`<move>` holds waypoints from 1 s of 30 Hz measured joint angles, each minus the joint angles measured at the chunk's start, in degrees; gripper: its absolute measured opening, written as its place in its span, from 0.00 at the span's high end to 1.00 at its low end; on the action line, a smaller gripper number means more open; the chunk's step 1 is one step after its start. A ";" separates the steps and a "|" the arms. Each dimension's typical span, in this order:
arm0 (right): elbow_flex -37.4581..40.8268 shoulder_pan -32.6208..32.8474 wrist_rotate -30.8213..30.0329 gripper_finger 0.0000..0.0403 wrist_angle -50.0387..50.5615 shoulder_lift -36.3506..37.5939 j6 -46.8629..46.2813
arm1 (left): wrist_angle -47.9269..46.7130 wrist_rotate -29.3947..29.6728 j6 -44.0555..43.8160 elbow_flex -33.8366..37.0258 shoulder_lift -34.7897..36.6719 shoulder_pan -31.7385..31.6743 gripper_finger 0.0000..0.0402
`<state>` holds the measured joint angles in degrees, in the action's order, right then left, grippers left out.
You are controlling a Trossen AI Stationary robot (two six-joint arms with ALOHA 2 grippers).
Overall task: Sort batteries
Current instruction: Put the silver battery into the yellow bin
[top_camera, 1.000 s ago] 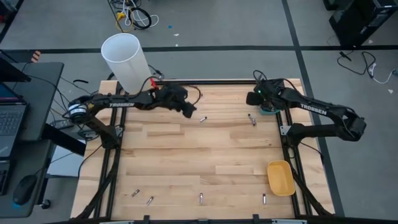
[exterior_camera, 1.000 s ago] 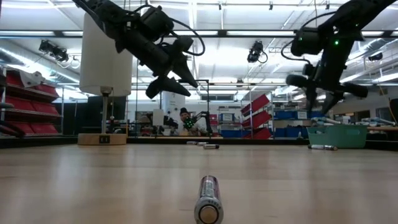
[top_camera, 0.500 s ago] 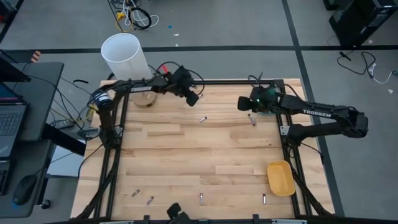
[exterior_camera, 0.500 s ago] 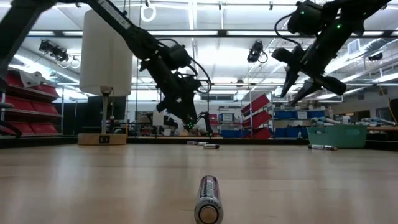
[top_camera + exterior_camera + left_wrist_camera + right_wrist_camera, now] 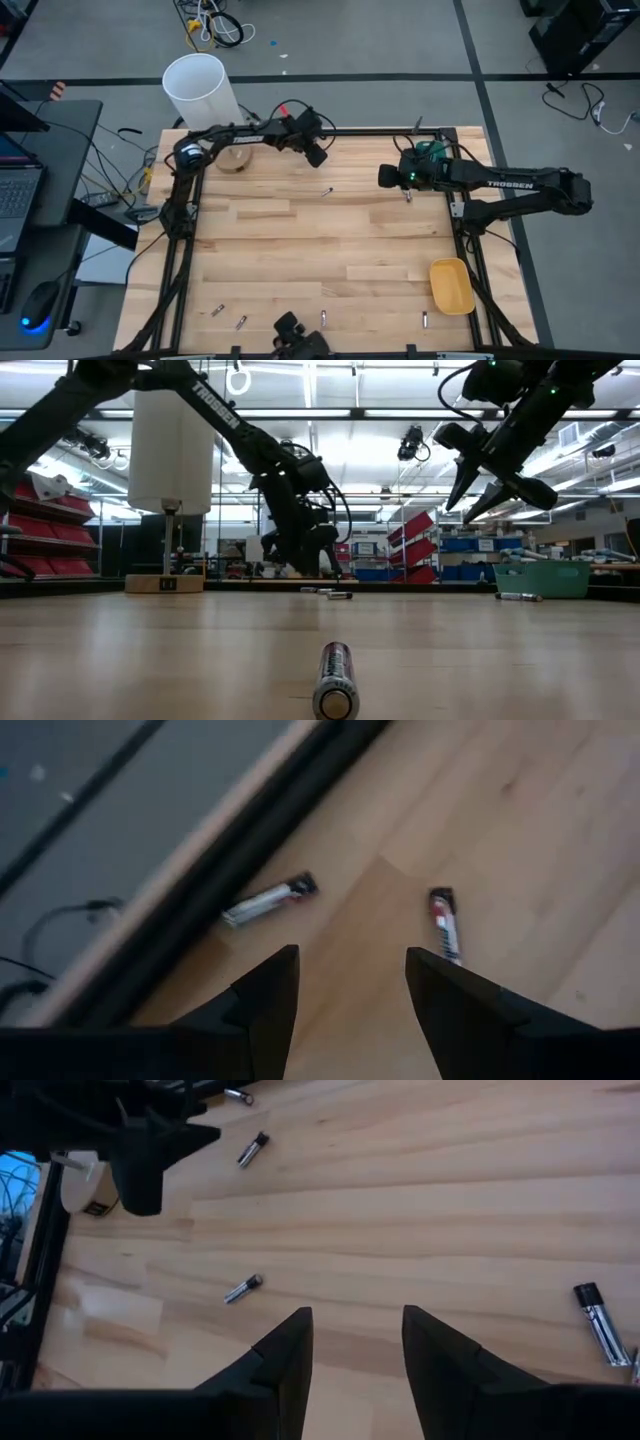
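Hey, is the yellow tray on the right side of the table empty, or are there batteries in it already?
Empty, as far as the high view shows: the yellow tray shows only bare yellow inside, and batteries such as one beside it lie on the table.

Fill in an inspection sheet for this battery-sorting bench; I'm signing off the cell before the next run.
Surface: wooden table, dry, unmarked.
Job's things: batteries scattered at the far side and along the near edge; one lies close to the low camera.
Clutter: yellow tray near right; teal tray far right.
Claws: left claw open, above the far edge; right claw open, raised over the far right.
Cables: loose wires on the floor.
Surroundings: white lamp on the table at the far-left corner.
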<state>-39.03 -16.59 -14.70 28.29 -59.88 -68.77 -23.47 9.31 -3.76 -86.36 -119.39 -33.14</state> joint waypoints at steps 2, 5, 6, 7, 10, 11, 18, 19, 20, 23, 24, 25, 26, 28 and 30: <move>0.00 0.09 -0.06 0.65 0.00 0.00 -0.09 | -1.03 0.65 2.35 -1.94 -0.74 -0.03 0.50; 0.00 0.09 -0.06 0.65 0.00 0.00 -0.11 | -3.21 1.28 5.39 -4.51 -1.91 -0.03 0.50; 0.00 0.09 -0.06 0.65 -0.02 0.00 -0.19 | -4.19 1.31 6.42 -5.47 -2.30 -0.06 0.50; 0.00 0.09 -0.06 0.65 0.00 0.00 -0.43 | -5.66 1.31 7.38 -6.55 -2.76 -0.07 0.50; 0.00 0.11 -0.09 0.65 -0.11 0.00 -1.20 | -11.34 1.32 9.86 -10.89 -4.85 -0.36 0.50; 0.00 0.09 -0.12 0.66 -0.19 0.00 -1.59 | -13.84 1.31 10.70 -12.52 -5.71 -0.57 0.50; 0.00 0.09 0.65 0.67 -1.09 0.00 -2.58 | -25.86 -0.96 12.84 -23.45 -12.11 -1.42 0.50; 0.00 0.09 0.67 0.67 -1.35 0.00 -3.13 | -26.46 -1.05 12.95 -24.57 -12.83 -1.65 0.50; 0.00 0.09 0.74 0.67 -1.55 0.00 -3.67 | -27.17 -1.05 13.14 -25.77 -13.83 -1.73 0.50; 0.00 0.09 1.14 0.67 -2.20 0.00 -4.81 | -29.61 -0.96 13.85 -28.91 -15.96 -2.06 0.50; 0.00 0.09 1.29 0.67 -2.48 0.00 -5.05 | -30.32 -0.65 13.85 -29.75 -16.35 -2.16 0.50; 0.00 0.09 1.33 0.67 -2.80 0.00 -5.18 | -31.14 0.24 13.85 -30.40 -16.66 -2.21 0.50; 0.00 0.12 1.57 0.67 -3.07 0.00 -5.23 | -31.65 1.55 13.95 -30.79 -16.84 -2.19 0.50; 0.00 0.12 1.91 0.67 -3.26 0.00 -5.27 | -31.71 4.85 14.92 -31.22 -16.90 -2.19 0.50; 0.00 0.12 2.02 0.67 -3.30 0.00 -5.48 | -31.48 8.19 17.03 -31.79 -16.90 -2.17 0.50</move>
<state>-39.03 -16.47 -12.68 24.99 -59.88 -74.25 -54.95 17.50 13.27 -118.15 -136.29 -35.31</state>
